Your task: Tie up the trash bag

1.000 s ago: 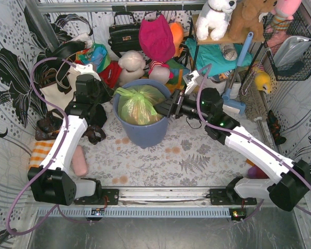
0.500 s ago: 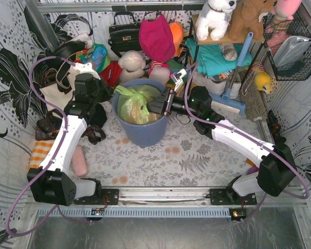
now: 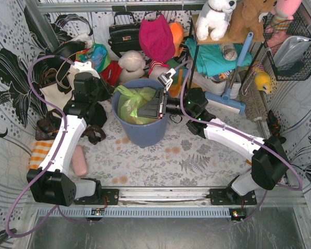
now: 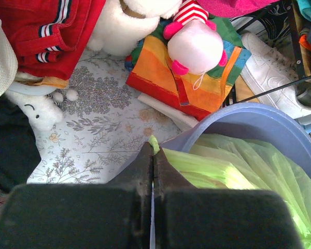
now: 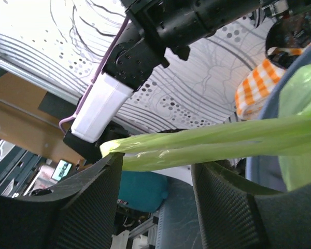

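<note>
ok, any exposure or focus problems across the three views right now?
Top external: evenly lit and sharp; trash bag and bin read clearly. Left wrist: left gripper is a dark, soft-focus mass up close; bag film glares bright yellow. Right wrist: patterned wall blown out at top left, right gripper in shadow, bag strip sharp.

Left arm: raised from its base, stretched forward, wrist turned toward the right.
Left gripper: jaws pressed together, tips pinching an edge of the bag.
Right arm: stretched forward and to the left, elbow bent, wrist level.
Right gripper: pointing left, jaws apart, a stretched bag strip passing between the fingers.
</note>
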`<state>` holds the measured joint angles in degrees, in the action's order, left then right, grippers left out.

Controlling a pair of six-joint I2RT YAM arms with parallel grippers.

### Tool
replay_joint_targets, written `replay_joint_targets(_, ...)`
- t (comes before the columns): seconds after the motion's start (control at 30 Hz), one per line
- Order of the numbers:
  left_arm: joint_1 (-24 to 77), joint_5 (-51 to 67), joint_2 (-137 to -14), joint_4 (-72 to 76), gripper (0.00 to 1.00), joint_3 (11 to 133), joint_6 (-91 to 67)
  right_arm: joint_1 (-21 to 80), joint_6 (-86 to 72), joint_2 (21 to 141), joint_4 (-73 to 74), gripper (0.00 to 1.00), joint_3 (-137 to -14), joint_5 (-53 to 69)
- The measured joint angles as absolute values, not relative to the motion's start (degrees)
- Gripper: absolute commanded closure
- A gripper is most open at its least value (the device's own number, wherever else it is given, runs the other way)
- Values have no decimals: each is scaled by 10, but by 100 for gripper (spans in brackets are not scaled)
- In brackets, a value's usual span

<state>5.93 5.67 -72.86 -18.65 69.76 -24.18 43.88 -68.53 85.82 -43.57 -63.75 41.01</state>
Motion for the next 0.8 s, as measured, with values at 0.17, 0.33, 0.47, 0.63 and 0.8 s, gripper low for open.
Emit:
replay_joint_targets(0.17, 59, 58, -729, -188, 100, 699, -243, 451, -678, 857, -427, 33, -649, 417)
replay_joint_targets(0.33, 59, 61, -729, -188, 100, 704, -244, 456, -668, 854, -410, 64, -661, 418)
replay_joint_targets(0.47, 59, 61, -728, -188, 100, 704, -246, 461, -662, 854, -403, 82, -663, 408)
replay_joint_targets(0.63, 59, 61, -728, -189, 100, 705, -246, 464, -660, 854, -400, 100, -662, 391)
replay_joint_targets(0.8, 59, 59, -738, -201, 100, 752, -242, 464, -653, 842, -398, 100, -664, 380)
